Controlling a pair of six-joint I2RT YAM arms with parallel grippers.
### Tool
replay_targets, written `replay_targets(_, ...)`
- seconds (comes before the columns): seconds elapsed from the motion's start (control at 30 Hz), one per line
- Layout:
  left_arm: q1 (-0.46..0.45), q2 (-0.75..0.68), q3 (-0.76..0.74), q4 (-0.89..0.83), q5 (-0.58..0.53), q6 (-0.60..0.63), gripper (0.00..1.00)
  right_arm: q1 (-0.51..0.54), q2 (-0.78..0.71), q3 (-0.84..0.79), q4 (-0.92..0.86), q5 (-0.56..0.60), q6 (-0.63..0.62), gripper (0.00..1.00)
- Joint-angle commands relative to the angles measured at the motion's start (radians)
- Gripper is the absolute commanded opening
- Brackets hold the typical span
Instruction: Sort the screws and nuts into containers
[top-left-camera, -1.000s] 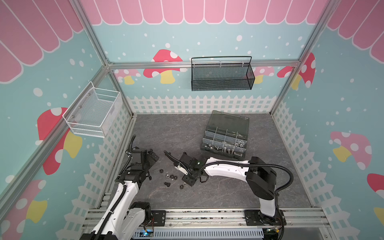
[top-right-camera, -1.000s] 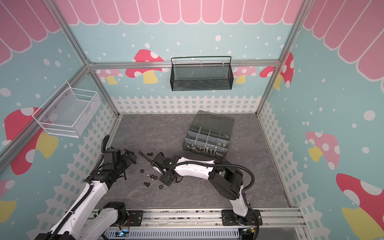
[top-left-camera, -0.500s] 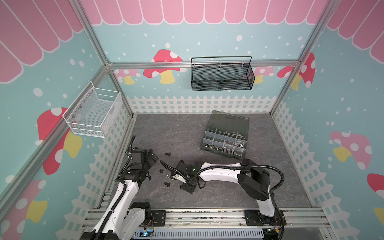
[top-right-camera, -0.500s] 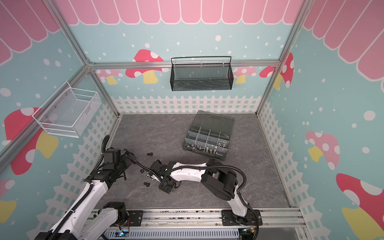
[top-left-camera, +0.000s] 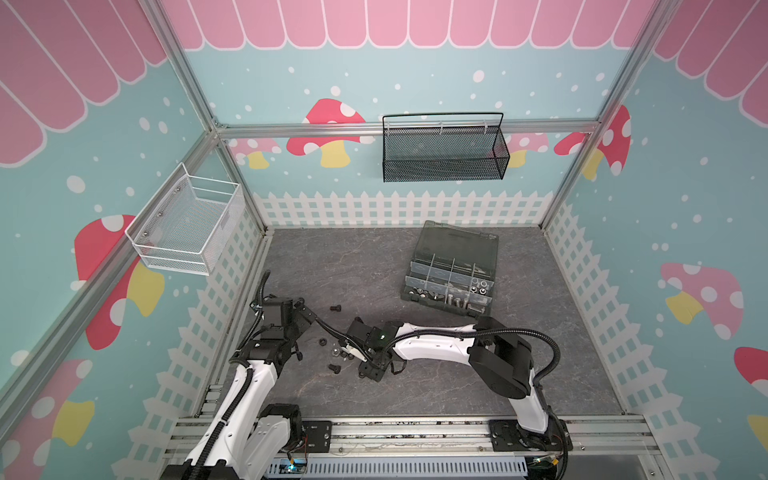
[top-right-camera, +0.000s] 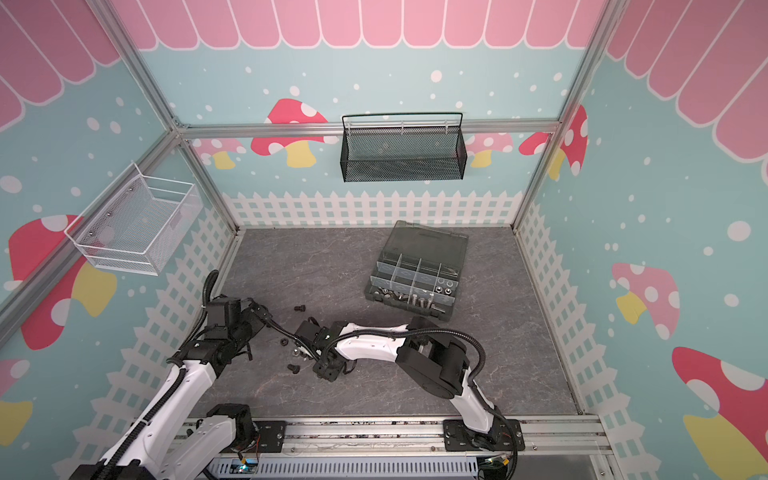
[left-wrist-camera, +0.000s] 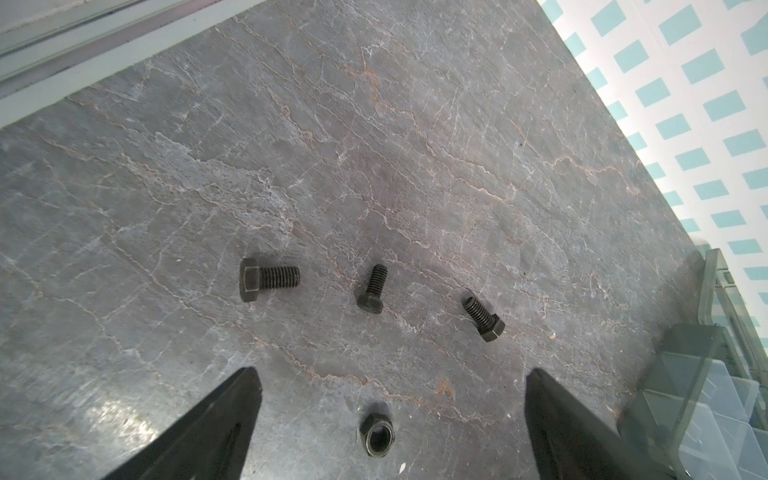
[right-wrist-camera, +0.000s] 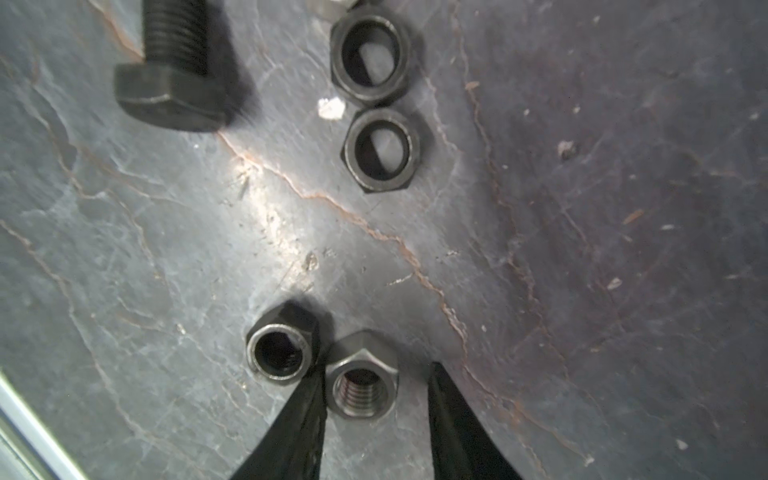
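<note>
The right gripper (right-wrist-camera: 377, 370) stood low over the bench (right-wrist-camera: 582, 249), its jaws partly spread around a grey nut (right-wrist-camera: 361, 388) that lay flat with its thread showing. One finger (right-wrist-camera: 303, 415) sat against the nut's side. The other stood a little clear of it, so nothing was pinched. A black nut (right-wrist-camera: 282, 353) lay touching the grey one, just outside the jaws. Farther off, a pair of black nuts (right-wrist-camera: 384, 149) lay touching each other, with a black screw (right-wrist-camera: 174, 79) on its side near them.

The left gripper (left-wrist-camera: 390, 370) hung with its jaws spread wide, holding nothing. A lone black nut (left-wrist-camera: 376, 436) lay between its fingers (touching neither), and three black screws (left-wrist-camera: 372, 291) lay apart from one another beyond the tips.

In both top views these loose pieces lay toward the front left of the bench. The organizer box (top-left-camera: 440, 307) stood well apart from them in the back half, right of the middle, with its lid (top-left-camera: 459, 245) thrown open toward the back edge. Of its containers (top-left-camera: 438, 275), the row nearest the front held silver screws (top-left-camera: 451, 298) and nuts, too small to tell which lay in which compartment.
</note>
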Motion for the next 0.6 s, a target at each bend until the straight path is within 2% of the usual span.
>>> replay_targets(0.0,0.006,0.006,0.001,0.006,0.001,-0.022,1.00,-0.010,0.035,0.010,-0.013,0.003,0.004,0.39)
replay_targets(0.57,0.007,0.020,-0.002,0.023,0.008,-0.019,1.00,-0.015,0.071,0.009,-0.013,-0.046,-0.013,0.42)
